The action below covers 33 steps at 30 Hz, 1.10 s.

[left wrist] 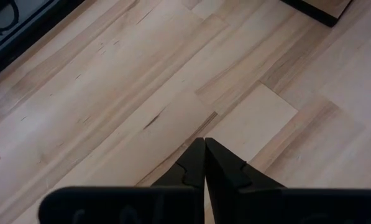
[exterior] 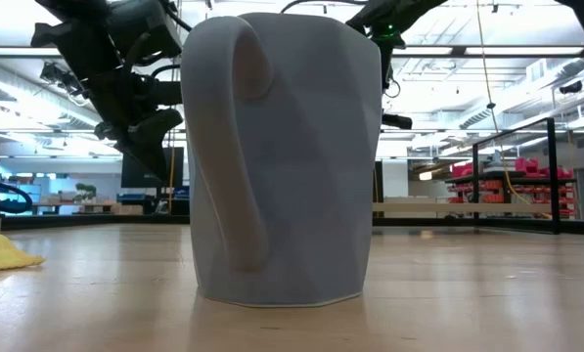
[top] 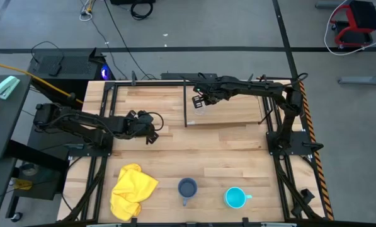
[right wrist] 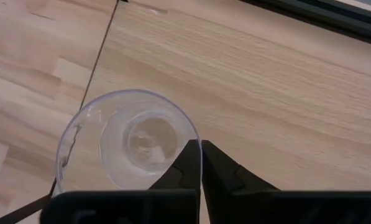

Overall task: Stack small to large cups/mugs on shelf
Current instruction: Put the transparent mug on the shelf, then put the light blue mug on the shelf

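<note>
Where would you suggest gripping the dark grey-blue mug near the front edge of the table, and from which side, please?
The dark grey-blue mug stands upright with its mouth open to the top, its handle pointing toward the table's front edge. I would come straight down and pinch the rim wall on the side away from the handle, one finger inside and one outside. The yellow cloth and cyan mug stand clear of it.

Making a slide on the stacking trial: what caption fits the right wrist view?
Right tool, fingers shut on the rim of the clear glass cup standing on the shelf.
</note>
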Motion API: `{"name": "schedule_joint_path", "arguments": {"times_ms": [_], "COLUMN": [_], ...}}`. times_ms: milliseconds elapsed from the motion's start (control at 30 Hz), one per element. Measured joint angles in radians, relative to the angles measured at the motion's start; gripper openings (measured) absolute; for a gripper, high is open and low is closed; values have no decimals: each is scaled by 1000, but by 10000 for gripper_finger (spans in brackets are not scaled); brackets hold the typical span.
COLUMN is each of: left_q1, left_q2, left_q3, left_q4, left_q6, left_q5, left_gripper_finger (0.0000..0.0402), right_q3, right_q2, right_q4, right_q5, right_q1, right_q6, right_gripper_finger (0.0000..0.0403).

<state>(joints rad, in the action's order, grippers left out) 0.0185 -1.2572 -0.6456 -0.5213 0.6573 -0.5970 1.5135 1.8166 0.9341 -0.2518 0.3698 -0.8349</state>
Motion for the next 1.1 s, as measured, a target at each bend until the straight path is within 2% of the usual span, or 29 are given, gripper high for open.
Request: {"name": "schedule_joint_path", "arguments": {"times_ms": [200, 433, 833, 933, 1100], "left_q1": [0, 0, 0, 1, 1], "left_q2": [0, 0, 0, 0, 0], "left_q3": [0, 0, 0, 0, 0], "left_q4": [0, 0, 0, 0, 0], "left_q6": [0, 1, 2, 2, 2], "left_q5": [0, 0, 0, 0, 0], "left_gripper_finger": [24, 13, 27, 22, 15], "right_q3": [0, 0, 0, 0, 0], "right_q2": [-1, -1, -51, -102, -226], "right_q4": [-2, -2, 11, 23, 112], "right_q5": [0, 0, 6, 52, 195], "right_q1": [0, 0, 1, -6, -63], "right_q6": [19, 25, 53, 54, 77], "right_gripper_finger": [38, 67, 77, 77, 77]}}
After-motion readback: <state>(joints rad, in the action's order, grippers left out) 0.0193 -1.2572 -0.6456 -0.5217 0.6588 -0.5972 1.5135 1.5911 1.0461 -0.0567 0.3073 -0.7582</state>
